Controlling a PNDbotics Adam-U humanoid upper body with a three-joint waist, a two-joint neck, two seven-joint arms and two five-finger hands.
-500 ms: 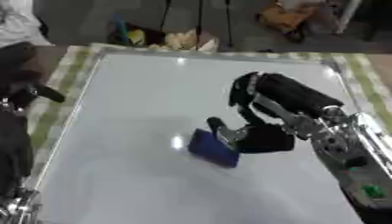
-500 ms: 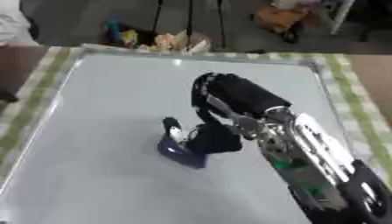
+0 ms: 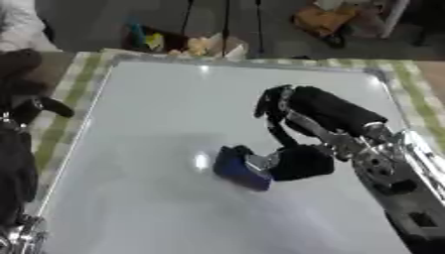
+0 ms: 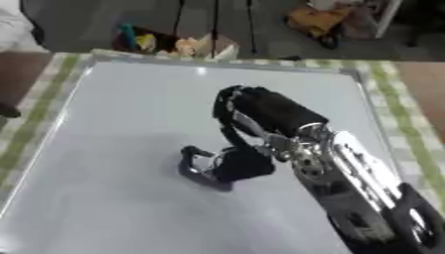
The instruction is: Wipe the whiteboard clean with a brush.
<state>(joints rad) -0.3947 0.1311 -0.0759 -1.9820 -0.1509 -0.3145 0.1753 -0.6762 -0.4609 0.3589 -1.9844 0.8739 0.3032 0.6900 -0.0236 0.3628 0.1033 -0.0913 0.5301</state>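
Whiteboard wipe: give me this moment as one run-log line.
right hand: above blue brush, holding nothing | brush: on whiteboard, near centre | left hand: at board's left edge, idle

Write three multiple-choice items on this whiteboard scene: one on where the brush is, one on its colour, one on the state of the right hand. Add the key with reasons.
1. Where is the small block-shaped brush?
A. On the white whiteboard, near its middle
B. On the green checked cloth beside the board
C. On the floor beyond the table

2. What colour is the brush?
A. Red
B. Blue
C. Yellow

3. What is the robot's right hand doing?
A. Resting open, away from the board
B. Hanging above the board, holding nothing
C. Curled round the brush on the board

Key: 1 A, the brush lies on the white surface, well inside the frame. 2 B, its visible face is dark blue in the left eye view. 3 B, the black fingers and thumb are above the brush, which sits against the board.
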